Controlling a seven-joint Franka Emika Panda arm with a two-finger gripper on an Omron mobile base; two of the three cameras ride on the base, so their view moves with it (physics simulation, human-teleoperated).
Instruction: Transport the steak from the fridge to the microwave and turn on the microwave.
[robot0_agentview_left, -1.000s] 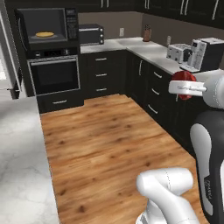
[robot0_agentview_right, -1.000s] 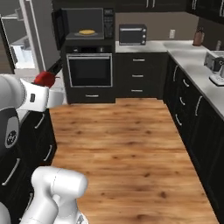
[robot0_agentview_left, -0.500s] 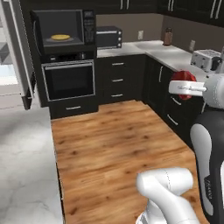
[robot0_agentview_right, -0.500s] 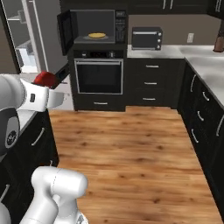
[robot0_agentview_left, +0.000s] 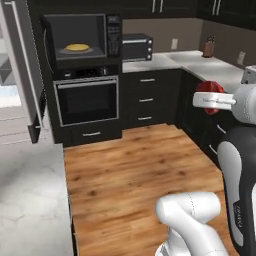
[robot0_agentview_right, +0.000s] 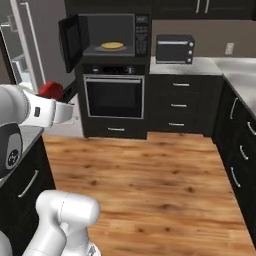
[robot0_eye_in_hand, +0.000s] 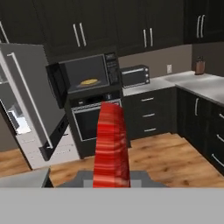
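The steak (robot0_eye_in_hand: 111, 146), a flat red piece, stands on edge at the bottom centre of the hand view, hiding the fingertips. My gripper (robot0_agentview_left: 205, 101) is shut on the steak (robot0_agentview_left: 210, 90), held high at the right, well away from the cabinets. From the other side the gripper (robot0_agentview_right: 56, 100) and the steak (robot0_agentview_right: 50, 90) appear at the left. The microwave (robot0_agentview_right: 112, 37) sits ahead above an oven, its door (robot0_agentview_right: 70, 37) swung open to the left. A yellow plate (robot0_agentview_right: 111, 46) lies inside. The grey fridge (robot0_eye_in_hand: 30, 105) stands left of the microwave (robot0_eye_in_hand: 87, 74) with its door open.
A black oven (robot0_agentview_right: 115, 97) sits under the microwave. A toaster oven (robot0_agentview_right: 175, 48) stands on the grey counter (robot0_agentview_left: 200, 62) to the right. Dark drawer cabinets (robot0_agentview_right: 175, 105) line the back and right. Wood floor (robot0_agentview_right: 150, 175) lies between me and the oven.
The whole picture has shifted, so the base has moved: microwave and oven now sit nearer and more central. The steak stays in my shut gripper.
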